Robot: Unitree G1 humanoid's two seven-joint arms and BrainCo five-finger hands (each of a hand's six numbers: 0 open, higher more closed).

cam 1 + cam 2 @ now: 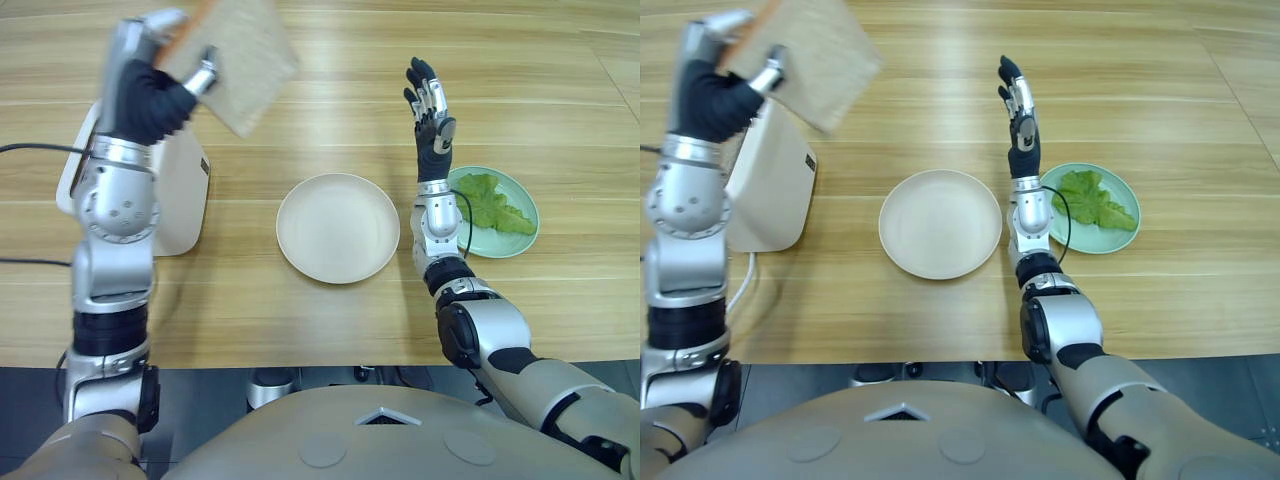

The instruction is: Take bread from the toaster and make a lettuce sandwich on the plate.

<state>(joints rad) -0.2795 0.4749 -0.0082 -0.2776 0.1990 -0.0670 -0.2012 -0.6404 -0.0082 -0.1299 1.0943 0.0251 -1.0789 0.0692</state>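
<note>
Left eye view: left hand [150,95] clasps bread [245,70] above toaster [185,200], right hand [430,105] splayed, empty; carry bread level over plate [338,228], lower before release.

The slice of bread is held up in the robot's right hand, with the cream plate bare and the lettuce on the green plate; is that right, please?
Not quite: the slice of bread is in the left hand, as the left eye view shows; the right hand is open and holds nothing. The rest holds: cream plate bare, lettuce on the green plate.
</note>
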